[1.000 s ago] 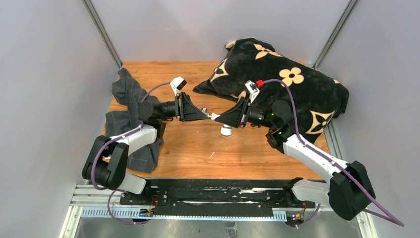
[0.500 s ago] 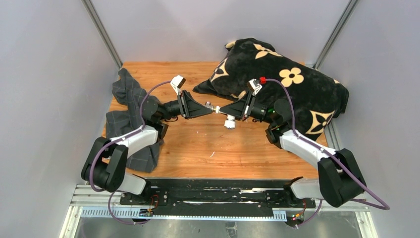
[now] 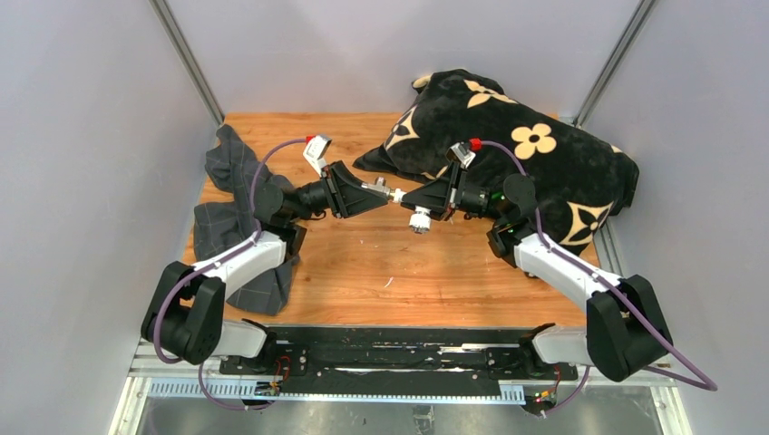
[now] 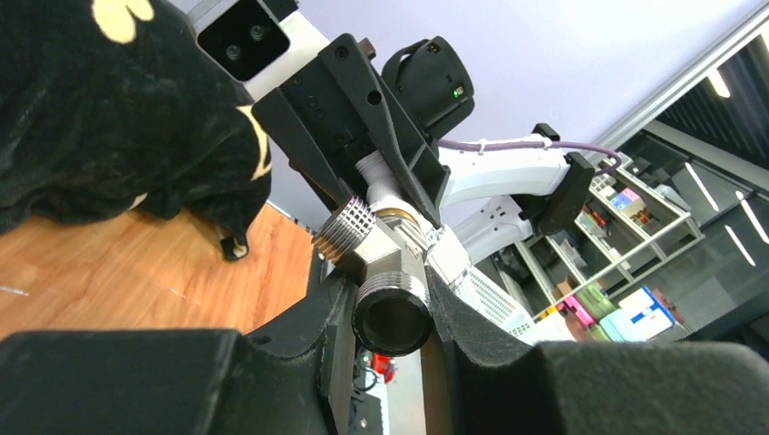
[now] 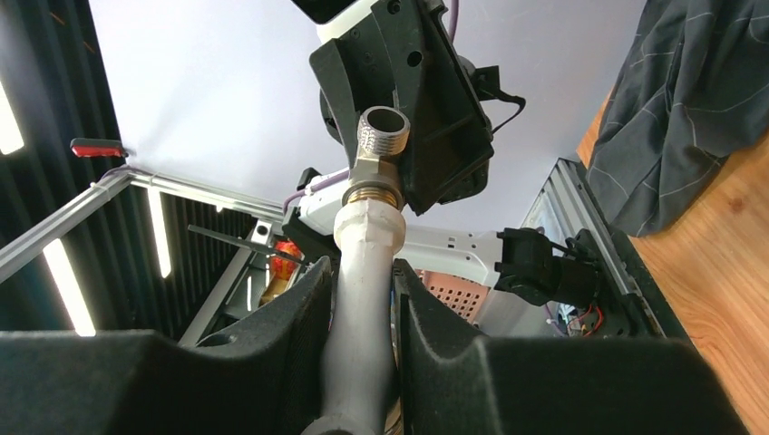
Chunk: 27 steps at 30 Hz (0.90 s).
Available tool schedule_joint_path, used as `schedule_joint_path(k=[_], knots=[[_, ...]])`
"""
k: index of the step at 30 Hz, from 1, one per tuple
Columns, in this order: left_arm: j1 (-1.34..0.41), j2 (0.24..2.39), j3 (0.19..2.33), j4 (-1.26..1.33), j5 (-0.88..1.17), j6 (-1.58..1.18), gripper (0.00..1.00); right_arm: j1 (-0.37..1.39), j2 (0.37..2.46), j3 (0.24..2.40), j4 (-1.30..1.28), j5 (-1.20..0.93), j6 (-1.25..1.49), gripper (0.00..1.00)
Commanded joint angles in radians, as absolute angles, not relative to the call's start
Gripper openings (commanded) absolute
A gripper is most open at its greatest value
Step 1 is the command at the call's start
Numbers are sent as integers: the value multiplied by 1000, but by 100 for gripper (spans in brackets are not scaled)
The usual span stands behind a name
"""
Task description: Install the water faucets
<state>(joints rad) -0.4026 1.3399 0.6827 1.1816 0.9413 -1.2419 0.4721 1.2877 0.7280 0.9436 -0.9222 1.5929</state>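
The cloth (image 3: 227,227) lies along the left edge of the desk (image 3: 363,272), partly under the left arm. The cushion (image 3: 526,154) fills the far right corner, behind the right arm, and overhangs the desk's right edge. Above mid-desk the left gripper (image 3: 376,192) and right gripper (image 3: 405,197) face each other, tips close. The T-piece (image 4: 381,272) sits in the left gripper and the tap body (image 5: 363,272) in the right, meeting end to end.
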Motion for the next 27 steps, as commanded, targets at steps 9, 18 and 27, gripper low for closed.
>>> schedule_joint_path(k=[9,18,27], knots=[[-439,1376,704,1247,913,-1243,21,514,1221,742,757,-1004,1428,0],[-439,1369,709,1186,905,-1234,54,514,1244,719,854,-998,1481,1],[-437,1355,727,1099,937,-1224,66,499,1210,704,815,-989,1440,1]])
